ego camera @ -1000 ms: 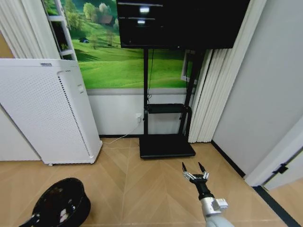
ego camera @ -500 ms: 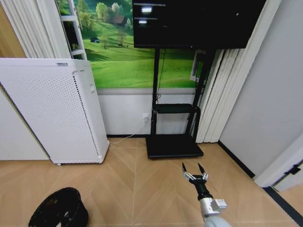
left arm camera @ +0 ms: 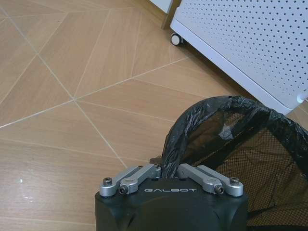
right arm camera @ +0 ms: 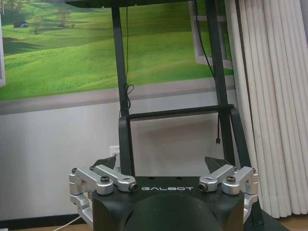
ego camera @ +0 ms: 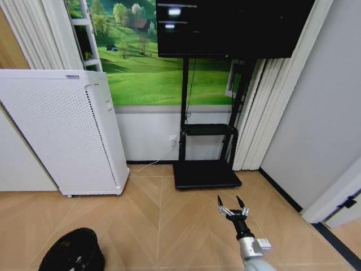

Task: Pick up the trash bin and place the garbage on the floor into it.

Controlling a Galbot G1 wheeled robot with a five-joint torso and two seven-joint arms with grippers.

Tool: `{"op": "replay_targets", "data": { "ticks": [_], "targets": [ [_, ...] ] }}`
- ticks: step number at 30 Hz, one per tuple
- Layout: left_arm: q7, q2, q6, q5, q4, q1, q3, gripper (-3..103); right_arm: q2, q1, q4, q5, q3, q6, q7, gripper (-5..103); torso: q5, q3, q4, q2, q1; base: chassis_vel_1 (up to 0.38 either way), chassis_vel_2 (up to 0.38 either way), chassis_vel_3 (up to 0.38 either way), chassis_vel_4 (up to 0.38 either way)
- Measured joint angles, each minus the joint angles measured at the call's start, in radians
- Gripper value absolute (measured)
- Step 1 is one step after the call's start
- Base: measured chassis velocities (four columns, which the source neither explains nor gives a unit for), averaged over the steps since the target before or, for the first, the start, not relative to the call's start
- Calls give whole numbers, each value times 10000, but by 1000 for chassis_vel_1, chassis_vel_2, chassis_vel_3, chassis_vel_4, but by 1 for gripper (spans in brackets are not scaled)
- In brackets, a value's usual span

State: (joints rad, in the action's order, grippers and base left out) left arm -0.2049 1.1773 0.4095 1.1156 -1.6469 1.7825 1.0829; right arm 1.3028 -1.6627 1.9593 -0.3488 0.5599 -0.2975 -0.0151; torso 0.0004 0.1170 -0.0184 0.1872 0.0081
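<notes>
Your left gripper point(left arm camera: 169, 174) is clenching its fingers point(left arm camera: 139, 175) on the rim of the trash bin point(left arm camera: 240, 144), pinching the black liner where it folds over the edge, as the left wrist view shows. The bin is hanging tilted from that grasp, its mesh wall and dark inside opening away from the gripper, with the wooden floor point(left arm camera: 72, 96) beneath it and the white air purifier point(left arm camera: 250, 43) on its castors close behind.

In the head view you are seeing the trash bin point(ego camera: 73, 251) low at your left, over the floor in front of the air purifier point(ego camera: 62, 130). What is lying inside it is too dark to make out.

Your right gripper point(ego camera: 233, 210) is reaching forward at the right with its fingers point(ego camera: 220, 202) released and spread, grasping nothing. It is pointing toward the black TV stand point(ego camera: 206, 164) and the curtain point(ego camera: 254, 113).

As for progress, you are judging this fairly: the first part looks done, since the bin is in your left gripper's grip. The second part is not confirmable. No bottle or red-and-white pieces are lying on the stretch of floor these views cover, so either the garbage is elsewhere in the room or it is already inside the bin; you cannot tell which from here.
</notes>
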Motion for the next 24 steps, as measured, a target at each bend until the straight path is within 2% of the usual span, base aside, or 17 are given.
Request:
{"op": "replay_targets", "data": {
  "ticks": [7, 10, 11, 12, 14, 16, 17, 18, 19, 20, 21, 23, 24],
  "targets": [
    [-247, 144, 21, -79, -91, -161, -431, 4, 226, -333, 6, 390, -51, -122, 47, 100, -2, 0, 0, 1, 0, 0, 0, 0, 0],
    [-386, 158, 197, 15, -204, -107, -439, 1, 234, -342, -20, 426, -55, -125, 28, 100, -4, 0, 0, 0, 0, 0, 0, 0, 0],
    [-670, 170, 404, 284, -352, -80, -355, 9, 191, -302, -65, 407, -70, -125, 19, 100, -6, 0, 1, 0, 0, 0, 0, 0, 0],
    [-670, 170, 404, 284, -352, -80, -355, 9, 191, -302, -65, 407, -70, -125, 19, 100, -6, 0, 1, 0, 0, 0, 0, 0, 0],
    [-838, 171, 560, 431, -609, 30, -88, 19, 27, -95, -167, 275, -77, -120, 13, 100, -5, 0, -1, -1, 0, 0, 0, 0, 0],
    [-914, 169, 640, 498, -744, 113, 28, 19, -31, 12, -215, 211, -77, -104, 1, 100, -3, 0, 0, -2, 0, 0, 0, 0, 0],
    [-1050, 170, 768, 626, -979, 260, 208, 30, -122, 224, -309, 60, -77, -49, -42, 100, -3, 0, 1, -1, 1, 0, 0, 0, 0],
    [-1099, 180, 809, 668, -1051, 306, 263, 30, -143, 282, -335, 21, -77, -30, -54, 100, -3, 0, 1, -2, 1, 0, 0, 0, 0],
    [-1220, 245, 862, 717, -1219, 386, 413, 36, -182, 394, -394, -56, -78, 17, -70, 100, -4, 0, 2, -1, 2, 0, 0, 0, 0],
    [-1220, 245, 862, 717, -1219, 386, 413, 36, -182, 394, -394, -56, -78, 17, -70, 100, -4, 0, 2, -1, 2, 0, 0, 0, 0],
    [-1475, 587, 858, 549, -1663, 391, 780, 41, -218, 532, -458, -143, -81, 133, -119, 100, -3, 0, 2, -1, 2, 0, 0, 0, 0],
    [-1583, 1073, 805, 40, -2409, 489, 1144, 52, -232, 589, -474, -321, -80, 357, -213, 100, -3, 0, 1, -1, 2, 0, 0, 0, 0],
    [-1583, 1073, 805, 40, -2409, 489, 1144, 52, -232, 589, -474, -321, -80, 357, -213, 100, -3, 0, 1, -1, 2, 0, 0, 0, 0]
  ]
}}
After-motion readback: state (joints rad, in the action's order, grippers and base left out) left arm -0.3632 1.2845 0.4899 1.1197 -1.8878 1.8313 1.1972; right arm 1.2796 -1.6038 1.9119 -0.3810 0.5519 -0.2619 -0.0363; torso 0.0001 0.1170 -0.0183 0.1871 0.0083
